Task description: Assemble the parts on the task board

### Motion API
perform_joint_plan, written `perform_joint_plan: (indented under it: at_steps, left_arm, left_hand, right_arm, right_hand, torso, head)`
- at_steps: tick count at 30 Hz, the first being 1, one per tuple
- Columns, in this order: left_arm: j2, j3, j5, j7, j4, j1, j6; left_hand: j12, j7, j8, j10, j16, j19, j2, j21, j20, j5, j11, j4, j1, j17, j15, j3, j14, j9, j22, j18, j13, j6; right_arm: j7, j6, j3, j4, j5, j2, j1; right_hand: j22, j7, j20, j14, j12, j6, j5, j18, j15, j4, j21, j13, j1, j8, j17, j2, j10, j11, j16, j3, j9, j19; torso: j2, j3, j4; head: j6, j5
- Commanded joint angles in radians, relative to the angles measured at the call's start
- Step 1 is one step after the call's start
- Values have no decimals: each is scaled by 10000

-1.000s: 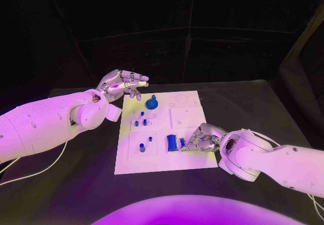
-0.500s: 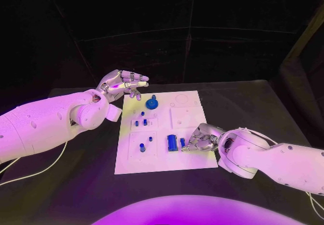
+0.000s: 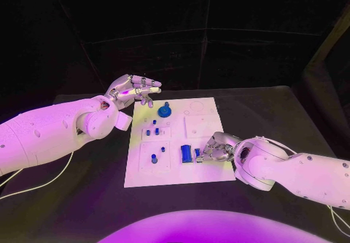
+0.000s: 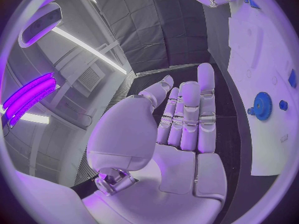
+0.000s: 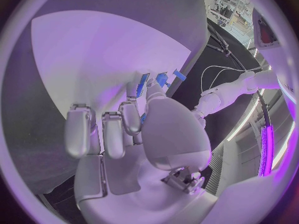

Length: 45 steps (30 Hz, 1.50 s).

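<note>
On the black surface [image 3: 277, 109] lies the white task board [image 3: 204, 174], lengthwise away from the robot, with the small blue parts spread over its left half and middle. Near the far end stands a blue gear-like part [image 3: 165, 110], also seen round and toothed in the left wrist view [image 4: 262, 106]. Below it sits a group of short blue pegs [image 3: 151, 131], then two more pegs [image 3: 159, 154] nearer the robot, and a longer blue bar [image 3: 186, 153] close to the board's middle.

The left robot hand [image 3: 135, 90] hangs above the surface just off the board's far left corner, apart from every part. Its wrist view shows the palm bare and the fingers [image 4: 187, 115] stretched out side by side, so it holds nothing and stands part open.

The right robot hand [image 3: 219, 148] rests low over the board's near right part, fingers curled down beside the blue bar. A small blue piece [image 3: 197, 153] shows right at its fingertips, and the right wrist view has blue pieces [image 5: 161, 79] just past the fingertips [image 5: 131, 115]. It seems to pinch that small piece, though the contact itself is too hidden to be sure.
</note>
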Motion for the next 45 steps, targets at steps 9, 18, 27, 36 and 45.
perform_joint_plan:
  at_steps: [9,18,27,36,45]
  left_arm:
    - [11,8,49,50,-1,14,49]
    - [34,6,441,107,-55,13,-55]
    - [170,-22,1518,324,-388,-23,-402]
    - [417,-109,2468,736,-1117,-154,-845]
    - [977,-118,2920,1031,-1909,-405,-1271]
  left_hand:
    - [35,3,44,-63,-44,-1,74,-63,30,45,19,4,0,-10,11,-29,-74,-1,-11,134,12,-82]
    - [84,10,64,-91,-88,-7,48,-93,39,41,30,58,-78,-123,24,-105,-134,-1,-34,130,11,-96]
    - [294,47,154,-277,-1491,-1270,-40,-1166,247,44,131,370,-290,-1117,221,-743,-1667,-1,-633,98,-1,-192]
    - [-436,51,8,-386,-5922,-3522,223,-3617,1008,62,374,623,-49,-3293,886,-1061,-2696,-29,-2364,66,-184,-254]
    - [-1377,173,-514,-1174,-7939,-5100,299,-4928,1665,33,796,889,-179,-4204,1475,-1570,-3408,-40,-3366,103,-187,-695]
  right_arm:
    - [1158,-927,-5,352,449,-406,-1]
    - [3867,-1997,56,156,4264,-843,425]
    - [7165,-1384,73,-1588,9183,-391,1126]
    - [8898,-297,80,-3928,10605,990,1287]
    - [9430,190,88,-5922,10807,2139,1299]
  right_hand:
    - [827,67,-7,709,-195,-179,-2,4,81,-109,-194,192,80,-170,943,-48,-70,0,-120,-250,-16,-145]
    - [-1010,387,198,152,-3138,-1135,-88,504,307,-113,-2070,-1707,175,-593,-1263,73,-1388,279,-1744,-674,-182,-1645]
    - [-5516,832,615,-2180,-7756,-1587,-53,1255,770,-602,-7371,-5355,1269,-807,-7354,815,-4003,721,-8453,-565,-349,-4749]
    - [-8257,1288,1699,-4097,-10564,-1533,-220,1265,1780,-1062,-11079,-9911,1824,-1212,-10386,987,-4049,1414,-13140,-563,-1327,-5911]
    - [-9551,1258,1933,-4008,-11106,-1615,-223,1290,2019,-1616,-12496,-11738,1478,-1219,-11714,1106,-4000,1559,-14206,-532,-2136,-5580]
  torso:
    - [-16,-3,1]
    - [-124,-40,0]
    - [-435,-138,-11]
    - [-799,-210,-110]
    - [-1015,-145,-13]
  head:
    - [71,-52]
    - [233,-154]
    - [422,-241]
    - [830,-186]
    - [1344,-139]
